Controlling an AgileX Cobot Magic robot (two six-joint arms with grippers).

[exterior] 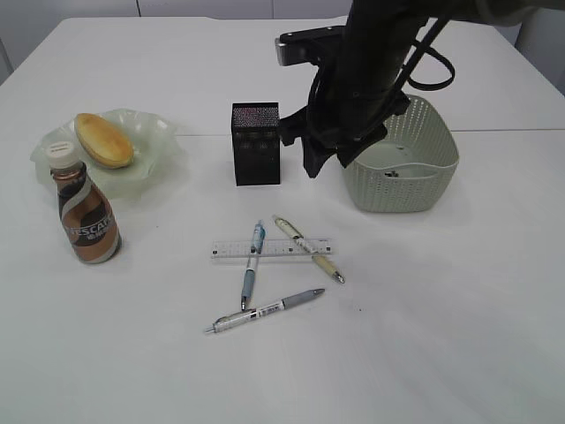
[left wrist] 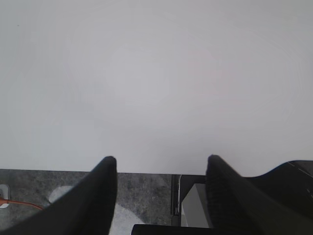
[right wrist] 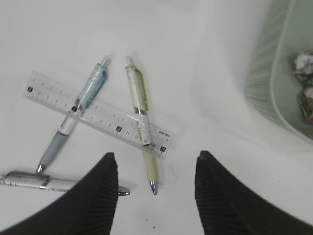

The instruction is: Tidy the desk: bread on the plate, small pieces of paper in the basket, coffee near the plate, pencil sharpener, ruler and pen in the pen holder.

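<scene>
The bread [exterior: 104,140] lies on the green plate [exterior: 159,132] at the left, with the coffee bottle [exterior: 86,216] upright just in front of it. The black pen holder [exterior: 256,144] stands mid-table. A clear ruler [exterior: 231,250] [right wrist: 110,121] lies in front of it, with a blue pen [right wrist: 88,95] and a yellowish pen [right wrist: 137,93] across it and a silver pen [right wrist: 44,182] nearer. My right gripper [exterior: 325,159] [right wrist: 155,155] is open and empty, held above the pens. My left gripper [left wrist: 161,159] is open and empty at the table edge. No pencil sharpener shows.
The pale green basket [exterior: 402,190] [right wrist: 266,83] stands right of the pen holder and holds small paper pieces [right wrist: 304,63]. My right arm hangs between the pen holder and the basket. The left wrist view shows bare white table and the floor beyond its edge.
</scene>
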